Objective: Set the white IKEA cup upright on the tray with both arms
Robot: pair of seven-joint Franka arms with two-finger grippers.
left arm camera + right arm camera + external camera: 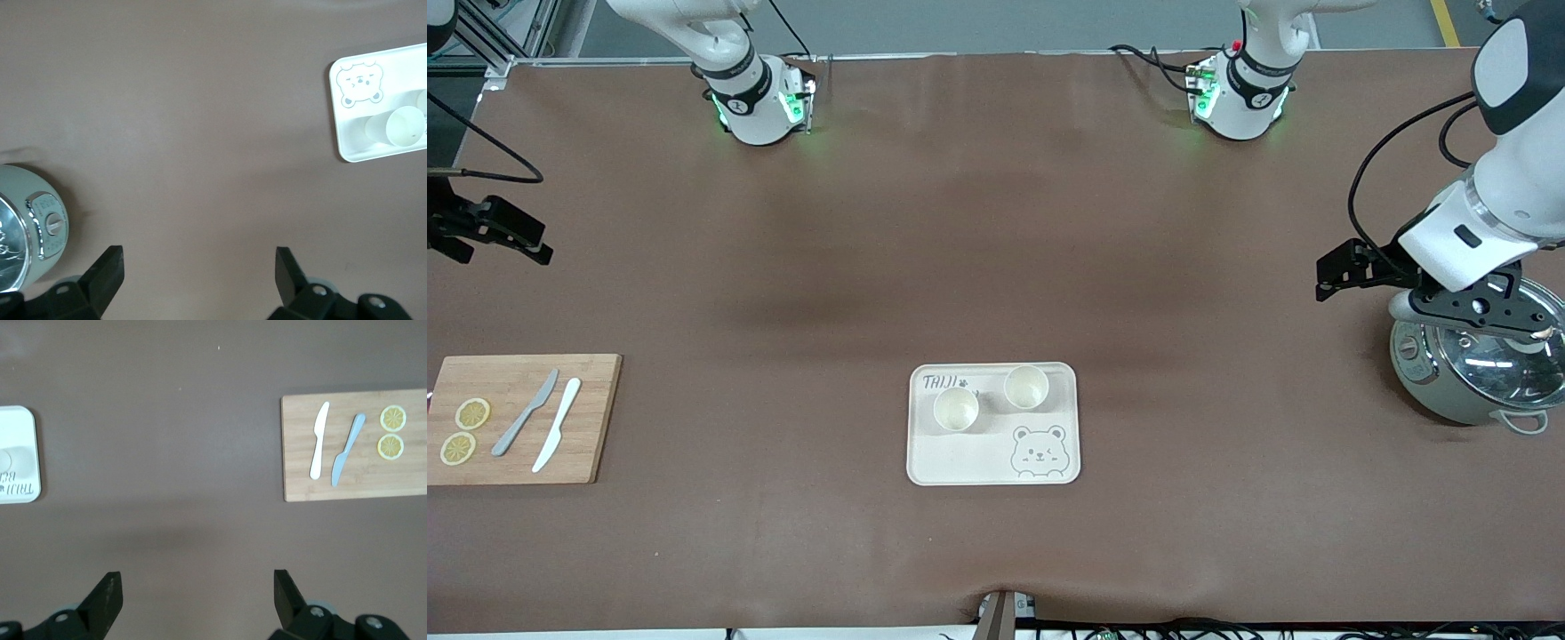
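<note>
Brown paper is covering the counter [996,249]. At the right arm's end, the right gripper [197,587] is hanging over bare counter with jaws apart, near a wooden cutting board [587,418] carrying two lemon slices [464,431], a grey knife [525,412] and a white knife [557,436]. Midway, the cream rectangular tray [960,462] is holding two white cups [956,410] upright, side by side. The left gripper [200,270], jaws apart, is hovering over bare counter beside the pale green glass-lidded pot [1467,364].
</note>
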